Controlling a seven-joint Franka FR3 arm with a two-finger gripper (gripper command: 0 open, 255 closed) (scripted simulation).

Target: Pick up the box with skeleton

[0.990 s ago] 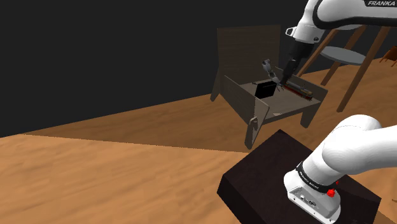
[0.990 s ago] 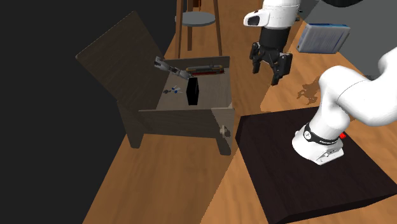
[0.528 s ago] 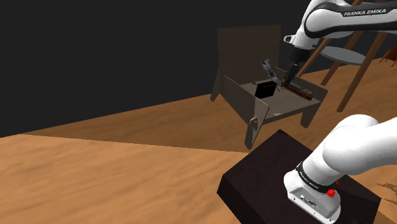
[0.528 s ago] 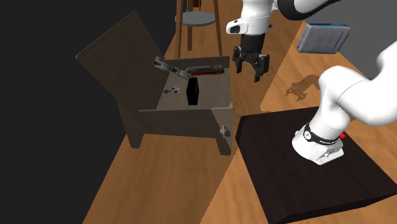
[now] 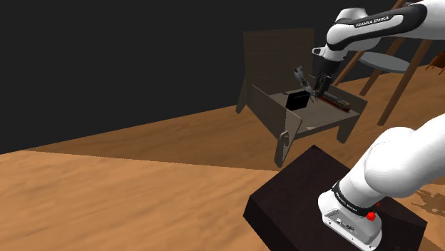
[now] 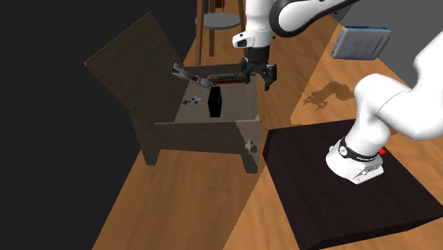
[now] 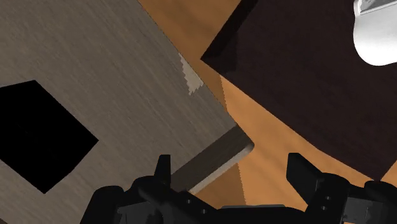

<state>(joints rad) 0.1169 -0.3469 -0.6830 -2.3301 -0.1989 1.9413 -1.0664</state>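
gripper (image 6: 257,75) spread apart, empty, over table (image 6: 206,132) edge, black box (image 6: 216,101) near, untouched

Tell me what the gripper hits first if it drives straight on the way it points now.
Probably the corner edge of the wooden bench, right ahead of the open gripper; depth is unclear, so it might just miss and reach the floor. Not the black box.

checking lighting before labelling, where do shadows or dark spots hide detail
Shoulder view: dim, the box reads as a flat black shape. Second exterior view: brighter, the arm's shadow falls on the floor. Wrist view: the box is pure black, no markings visible.
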